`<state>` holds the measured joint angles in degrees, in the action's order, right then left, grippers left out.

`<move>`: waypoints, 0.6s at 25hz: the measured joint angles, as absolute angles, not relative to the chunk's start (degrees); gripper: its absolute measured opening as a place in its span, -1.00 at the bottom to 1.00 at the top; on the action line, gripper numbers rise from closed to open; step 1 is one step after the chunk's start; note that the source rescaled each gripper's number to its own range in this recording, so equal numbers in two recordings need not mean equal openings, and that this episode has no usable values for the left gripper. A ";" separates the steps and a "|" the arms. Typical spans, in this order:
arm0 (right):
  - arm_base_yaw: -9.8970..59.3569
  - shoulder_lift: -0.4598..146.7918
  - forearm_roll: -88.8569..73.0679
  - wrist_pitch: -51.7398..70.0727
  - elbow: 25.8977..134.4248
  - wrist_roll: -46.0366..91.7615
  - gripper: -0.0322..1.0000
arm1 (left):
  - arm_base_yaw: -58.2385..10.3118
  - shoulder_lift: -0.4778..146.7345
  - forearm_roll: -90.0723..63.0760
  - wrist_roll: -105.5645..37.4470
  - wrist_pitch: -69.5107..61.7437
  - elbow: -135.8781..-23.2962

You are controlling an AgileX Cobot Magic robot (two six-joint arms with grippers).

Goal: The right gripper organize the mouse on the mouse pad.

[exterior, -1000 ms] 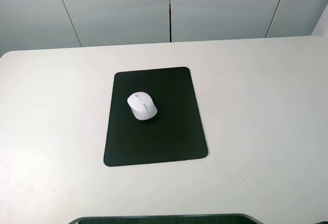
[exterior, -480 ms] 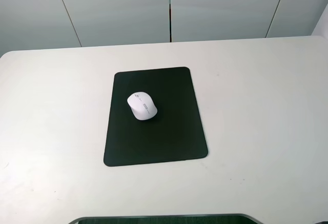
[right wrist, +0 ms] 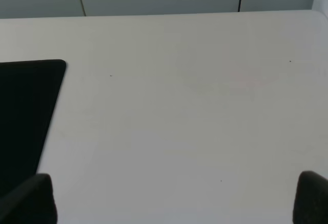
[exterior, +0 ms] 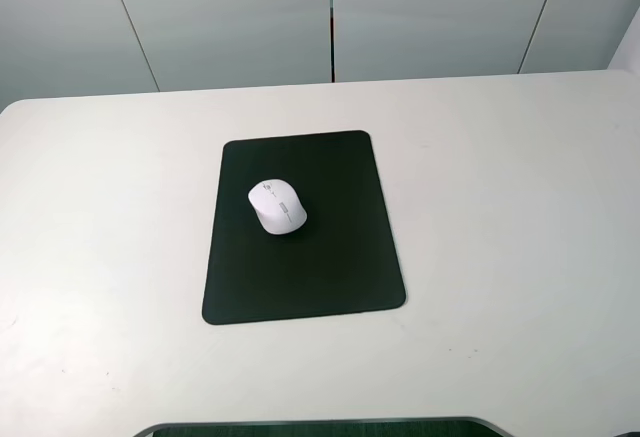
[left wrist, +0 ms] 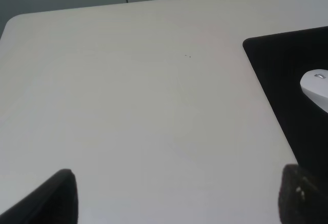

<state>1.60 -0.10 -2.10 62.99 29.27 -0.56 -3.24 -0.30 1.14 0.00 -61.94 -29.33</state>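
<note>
White table (exterior: 500, 207): mouse (exterior: 277, 206) rests on mouse pad (exterior: 300, 267); right tool (right wrist: 174, 196) seemingly spread wide, holding nothing.

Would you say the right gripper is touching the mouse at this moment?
Apart. The exterior high view shows the mouse alone on the mouse pad; in the right wrist view the fingertips frame bare table.

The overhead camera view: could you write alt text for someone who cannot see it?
A small white mouse sits on a black mouse pad, toward its far left part, on a plain white table. No robot arm or end effector appears in this view.
</note>
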 joint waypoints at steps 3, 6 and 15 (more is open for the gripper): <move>1.60 -0.10 -2.10 62.99 29.27 -0.56 1.00 | -3.24 -0.30 1.14 0.00 -61.94 -29.33; 1.60 -0.10 -2.10 62.90 29.27 -0.56 1.00 | -3.24 -0.30 1.14 0.00 -61.94 -29.33; 1.60 -0.10 -2.10 62.90 29.27 -0.67 1.00 | -3.24 -0.30 1.14 0.00 -61.94 -29.33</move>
